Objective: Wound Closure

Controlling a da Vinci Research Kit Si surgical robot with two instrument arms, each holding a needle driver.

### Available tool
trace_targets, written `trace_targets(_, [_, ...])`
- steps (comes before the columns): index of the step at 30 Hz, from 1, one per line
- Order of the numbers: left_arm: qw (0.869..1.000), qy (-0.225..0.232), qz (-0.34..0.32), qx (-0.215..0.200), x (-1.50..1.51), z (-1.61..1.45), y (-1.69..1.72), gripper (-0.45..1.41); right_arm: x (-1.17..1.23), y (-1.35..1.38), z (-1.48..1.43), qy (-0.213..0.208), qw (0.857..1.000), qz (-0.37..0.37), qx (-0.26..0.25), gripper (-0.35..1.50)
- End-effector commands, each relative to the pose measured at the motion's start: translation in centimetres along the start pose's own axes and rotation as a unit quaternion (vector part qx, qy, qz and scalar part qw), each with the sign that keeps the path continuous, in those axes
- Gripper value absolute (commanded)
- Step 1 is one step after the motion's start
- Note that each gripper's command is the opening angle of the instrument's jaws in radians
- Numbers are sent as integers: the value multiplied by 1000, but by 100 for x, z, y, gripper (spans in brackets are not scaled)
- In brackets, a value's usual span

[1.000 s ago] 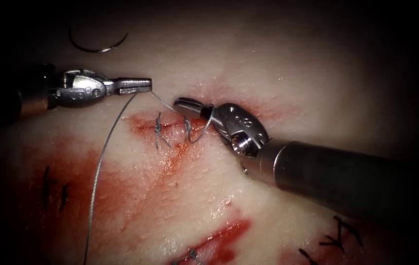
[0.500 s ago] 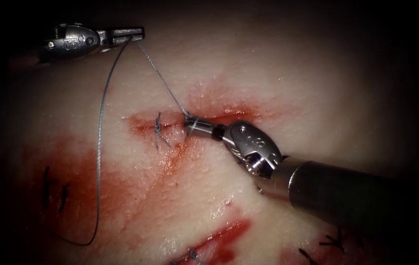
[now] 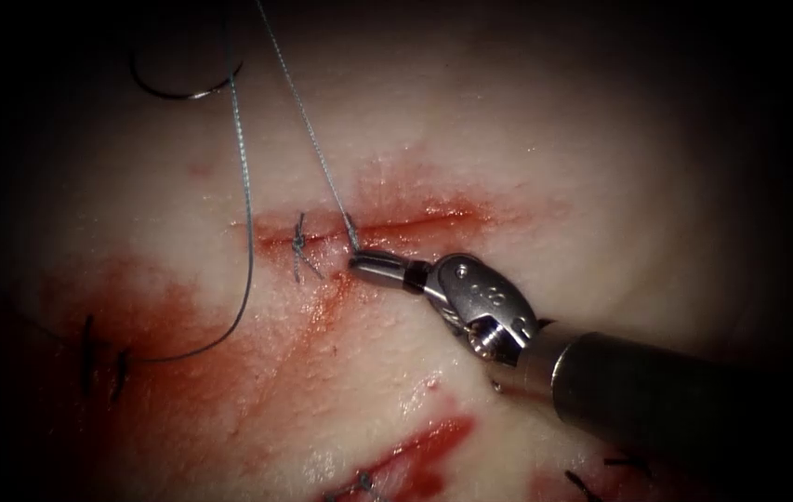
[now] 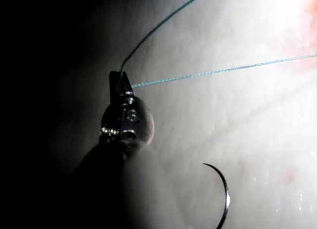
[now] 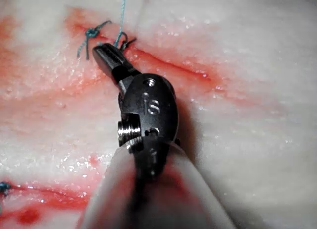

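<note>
The tissue's cut (image 3: pixel 415 223) runs crosswise, with one tied stitch (image 3: pixel 299 244) at its left end. My right gripper (image 3: pixel 359 262) lies just below the cut beside a second stitch, shut on the short thread end (image 5: pixel 119 40). From that stitch a taut thread (image 3: pixel 308 121) climbs up and to the left. In the left wrist view my left gripper (image 4: pixel 120 78) is shut on the thread (image 4: pixel 218 70), and two strands leave its tip. The curved needle (image 3: pixel 187 94) lies loose on the tissue, far up and left of the cut, and neither tool holds it (image 4: pixel 225 189).
A slack strand (image 3: pixel 249 232) hangs down left of the cut and curls off leftwards. Red fluid (image 3: pixel 182 344) stains the tissue below the cut. Dark older stitches (image 3: pixel 89 358) sit at the lower left, and another red cut (image 3: pixel 415 451) lies near the bottom edge.
My left tool rose up and out of the endoscope picture, drawing the thread taut. The loop slid off my right tool's jaws, which shut on the short end and drew back below the cut.
</note>
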Motion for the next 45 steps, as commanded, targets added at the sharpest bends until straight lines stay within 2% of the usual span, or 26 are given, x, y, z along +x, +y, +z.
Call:
trace_targets(1, [1000,0,4,6,-2,12,-11,-45,-3,1,9,-3,1000,-3,-2,-35])
trace_targets(5, [999,-22,14,23,-8,25,-20,-45,-8,0,6,-8,1000,-6,-5,-35])
trace_targets(8, [997,-51,37,53,-13,35,-25,-45,-10,1,5,-9,1000,-7,-7,-35])
trace_targets(13, [984,-128,39,120,-24,45,-34,-45,-16,-4,5,-9,1000,-10,-6,-35])
trace_targets(15, [980,-150,46,126,-27,49,-36,-45,-22,-8,4,-21,1000,-12,-4,-35])
trace_targets(28, [976,-150,86,129,-49,65,-35,-45,-88,-29,-8,-109,994,-32,6,-35])
trace_targets(40, [974,-151,109,132,-66,70,-40,-45,-106,-30,-27,-128,991,-24,0,-35])
trace_targets(45, [973,-149,118,130,-68,65,-41,-45,-107,-35,-28,-128,991,-25,2,-35])
